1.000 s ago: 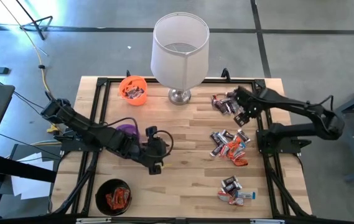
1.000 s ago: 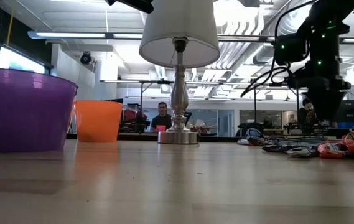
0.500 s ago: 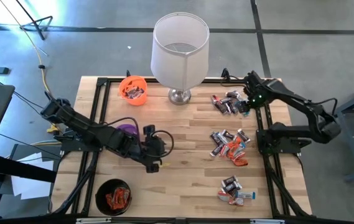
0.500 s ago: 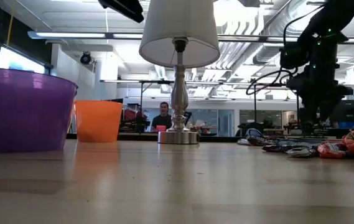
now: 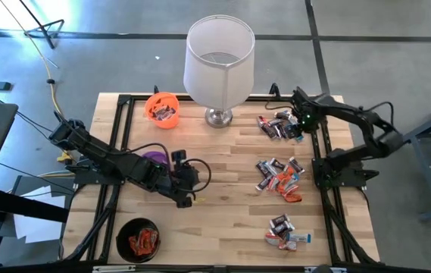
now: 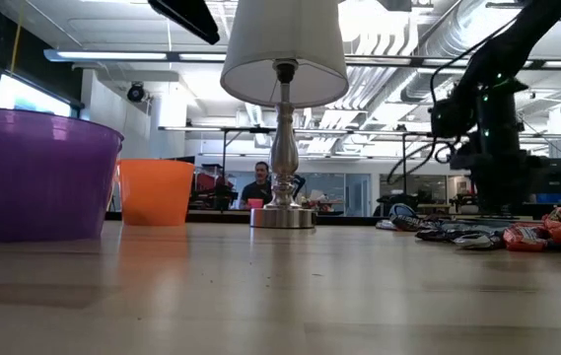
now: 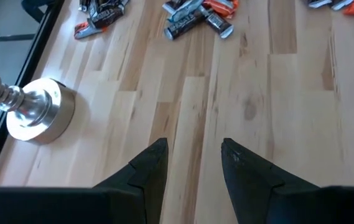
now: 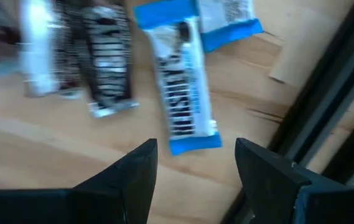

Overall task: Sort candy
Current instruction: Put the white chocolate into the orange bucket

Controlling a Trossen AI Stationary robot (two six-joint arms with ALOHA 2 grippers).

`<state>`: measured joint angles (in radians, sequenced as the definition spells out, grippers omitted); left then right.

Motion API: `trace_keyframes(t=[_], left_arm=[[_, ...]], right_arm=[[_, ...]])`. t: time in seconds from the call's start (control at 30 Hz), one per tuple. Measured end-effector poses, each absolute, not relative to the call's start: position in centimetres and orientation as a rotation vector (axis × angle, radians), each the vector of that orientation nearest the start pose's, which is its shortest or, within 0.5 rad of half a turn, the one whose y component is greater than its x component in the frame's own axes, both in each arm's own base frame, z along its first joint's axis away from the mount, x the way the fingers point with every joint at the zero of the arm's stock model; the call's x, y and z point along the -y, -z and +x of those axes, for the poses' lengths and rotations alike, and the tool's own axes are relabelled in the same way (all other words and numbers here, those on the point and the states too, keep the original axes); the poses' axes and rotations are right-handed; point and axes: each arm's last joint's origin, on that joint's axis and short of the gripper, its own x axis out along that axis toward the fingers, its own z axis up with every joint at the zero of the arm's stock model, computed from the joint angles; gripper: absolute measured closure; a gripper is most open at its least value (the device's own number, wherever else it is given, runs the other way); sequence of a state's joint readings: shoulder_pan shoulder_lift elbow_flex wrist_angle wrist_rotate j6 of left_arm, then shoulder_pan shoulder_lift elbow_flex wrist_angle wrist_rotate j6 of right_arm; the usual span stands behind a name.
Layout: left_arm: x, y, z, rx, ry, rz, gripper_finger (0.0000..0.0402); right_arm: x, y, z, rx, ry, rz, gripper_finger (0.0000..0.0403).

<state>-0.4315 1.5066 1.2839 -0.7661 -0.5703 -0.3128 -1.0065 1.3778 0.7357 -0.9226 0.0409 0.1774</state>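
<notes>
Hovering over the far pile of candy (image 5: 277, 126) by the table's back edge, the right gripper (image 8: 192, 163) is holding its jaws spread with nothing between them. A white-and-blue wrapped sweet (image 8: 183, 93) is lying just ahead of the gap, lengthwise along the approach line, with dark brown sweets (image 8: 105, 68) off to one finger's side. Doing this well likely means centring the gap over the blue sweet's narrow width, then dropping straight down so the fingers are straddling it without nudging the brown neighbours or the black frame rail (image 8: 326, 118) close on the other side. The left gripper (image 7: 192, 163) is waiting, jaws apart and empty, over bare wood, with more candy well ahead of it.
</notes>
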Motion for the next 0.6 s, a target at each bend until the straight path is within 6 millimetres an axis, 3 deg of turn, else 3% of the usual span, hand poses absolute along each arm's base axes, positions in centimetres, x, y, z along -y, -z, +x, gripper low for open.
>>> trace_keyframes(t=[0.33,0.6], left_arm=[[11.2,-29.3,28.2,-0.853,-0.278,0.207,0.0266],[11.0,-29.3,27.7,-0.882,-0.300,0.192,0.0266]], right_arm=[[17.2,-15.8,11.3,-1.439,0.988,0.865,0.0192],[17.1,-14.2,12.0,-1.270,0.947,0.922,0.0192]])
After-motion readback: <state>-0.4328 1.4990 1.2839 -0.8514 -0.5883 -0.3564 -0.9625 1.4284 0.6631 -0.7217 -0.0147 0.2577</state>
